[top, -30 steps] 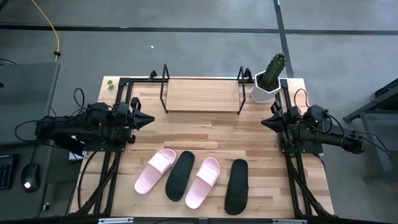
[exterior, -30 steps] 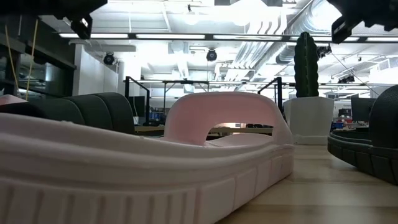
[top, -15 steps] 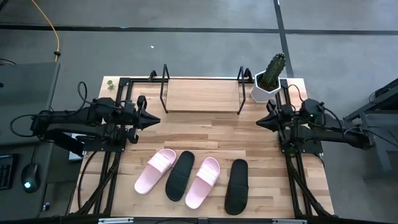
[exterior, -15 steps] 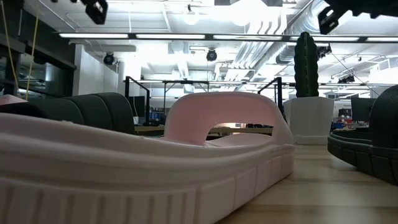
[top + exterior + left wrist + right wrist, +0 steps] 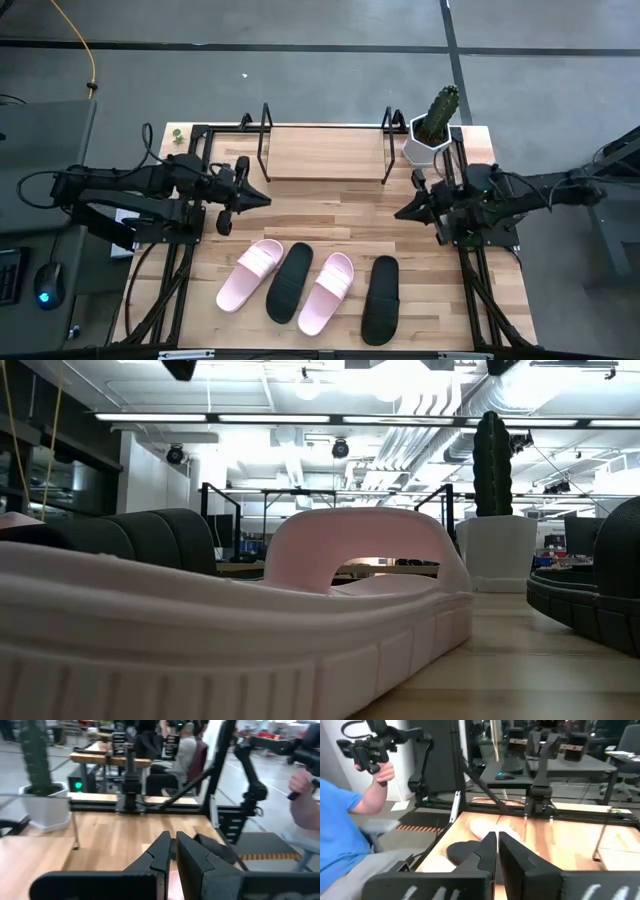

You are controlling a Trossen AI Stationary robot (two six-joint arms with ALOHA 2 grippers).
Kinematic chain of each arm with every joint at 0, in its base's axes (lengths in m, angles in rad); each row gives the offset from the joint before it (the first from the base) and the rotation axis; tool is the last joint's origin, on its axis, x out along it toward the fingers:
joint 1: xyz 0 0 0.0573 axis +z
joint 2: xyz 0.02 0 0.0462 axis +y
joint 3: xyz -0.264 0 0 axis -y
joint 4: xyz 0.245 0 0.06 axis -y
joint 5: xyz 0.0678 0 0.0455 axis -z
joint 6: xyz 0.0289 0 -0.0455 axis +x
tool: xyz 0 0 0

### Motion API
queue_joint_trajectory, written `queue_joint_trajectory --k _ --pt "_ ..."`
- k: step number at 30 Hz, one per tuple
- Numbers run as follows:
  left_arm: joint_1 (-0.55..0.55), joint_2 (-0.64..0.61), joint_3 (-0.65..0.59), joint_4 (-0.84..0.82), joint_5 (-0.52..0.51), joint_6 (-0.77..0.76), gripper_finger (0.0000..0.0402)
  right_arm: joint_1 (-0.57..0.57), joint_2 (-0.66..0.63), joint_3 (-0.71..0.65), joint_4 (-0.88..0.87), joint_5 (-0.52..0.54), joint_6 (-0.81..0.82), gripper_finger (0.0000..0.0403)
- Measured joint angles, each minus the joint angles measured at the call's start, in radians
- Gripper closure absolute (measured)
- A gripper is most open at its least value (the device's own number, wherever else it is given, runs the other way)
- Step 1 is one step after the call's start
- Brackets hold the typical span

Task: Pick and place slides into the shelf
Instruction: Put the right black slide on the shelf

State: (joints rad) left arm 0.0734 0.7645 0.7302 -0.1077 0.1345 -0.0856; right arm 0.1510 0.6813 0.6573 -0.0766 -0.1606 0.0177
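A: While the overhead picture shows all four open-toe slide sandals [image 5: 308,287] in a row at lower centre, pink, black, pink, black, what does the table-level one give?

B: Mostly one pale pink slide [image 5: 240,620] filling the foreground, with the white pot holding the tall green cactus [image 5: 494,510] at right. The low shelf with a light wooden board and black wire loop ends [image 5: 326,152] is plain only from above, at upper centre, nothing on it.

A: And the arms?

B: From above, the left gripper [image 5: 260,199] hangs over bare wood at centre left, the right gripper [image 5: 402,213] at centre right, both apart from the slides. The wrist views show each pair of dark fingers [image 5: 165,856] pressed nearly together, holding nothing; the right ones [image 5: 492,851] point at what looks like a black slide, blurred.
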Motion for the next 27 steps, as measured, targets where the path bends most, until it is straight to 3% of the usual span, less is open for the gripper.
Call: queue_joint_trajectory --k 13,18,27 --pt "-0.272 0.052 0.029 0.019 -0.001 0.0 0.0382 0.353 0.307 0.234 -0.235 0.369 -0.018 0.0392" --pt "-0.339 0.077 0.029 0.003 -0.013 -0.024 0.0382 0.422 0.402 0.292 -0.257 0.358 -0.004 0.0392" --pt "-0.404 0.167 0.028 -0.005 -0.031 -0.026 0.0382 0.453 0.529 0.298 -0.369 0.258 0.271 0.038"
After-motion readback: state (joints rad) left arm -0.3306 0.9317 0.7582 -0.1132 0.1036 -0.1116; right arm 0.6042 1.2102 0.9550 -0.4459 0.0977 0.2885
